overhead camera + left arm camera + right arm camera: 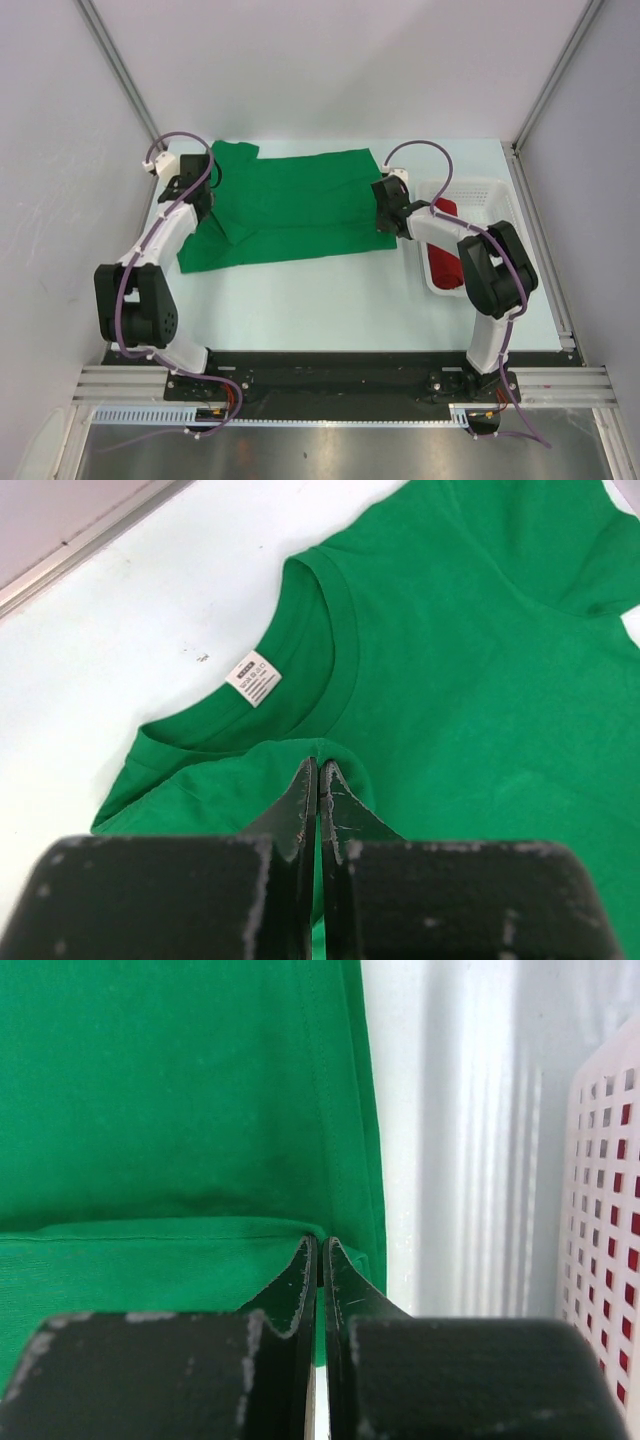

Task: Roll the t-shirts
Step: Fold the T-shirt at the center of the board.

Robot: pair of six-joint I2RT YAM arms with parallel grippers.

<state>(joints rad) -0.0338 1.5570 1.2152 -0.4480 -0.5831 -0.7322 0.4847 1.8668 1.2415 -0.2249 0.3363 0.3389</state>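
Green t-shirt (290, 205) spread flat on tabletop (330, 300) between both claws. Left claw (318, 772) pinched tight on raised fold at collar edge, white neck label (253, 678) just ahead and left of tips. Right claw (320, 1248) clamped on folded hem. Red t-shirt (445, 255), rolled, in mesh basket (480, 188) right of right claw.

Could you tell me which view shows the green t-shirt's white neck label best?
The left wrist view: the neck label lies close and sharp inside the collar of the green t-shirt. The top external view shows most of the shirt but no label can be made out; the right wrist view shows only a hemmed edge.
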